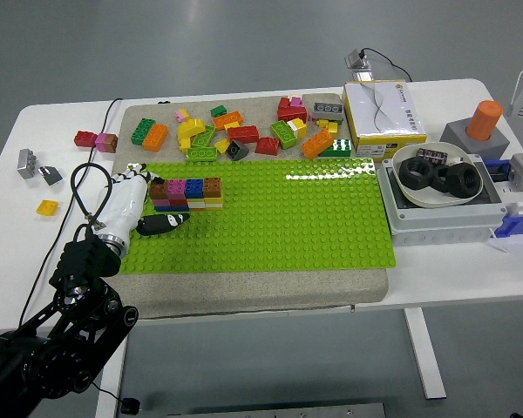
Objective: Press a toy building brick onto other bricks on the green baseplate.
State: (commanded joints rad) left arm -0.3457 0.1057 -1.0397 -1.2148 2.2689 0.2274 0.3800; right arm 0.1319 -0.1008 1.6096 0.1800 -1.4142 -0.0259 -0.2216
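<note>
The left robot hand [138,198], its fingers loosely open and holding nothing, sits just left of the brick row [186,192], whose long axis runs left-right on the green baseplate [288,218].

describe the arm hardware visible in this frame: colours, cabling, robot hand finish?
Only the left arm shows: black, skeletal links and round joints. A black cable loops off the wrist, above a silver collar. The left robot hand has a glossy white shell, with black fingers marked white.
</note>
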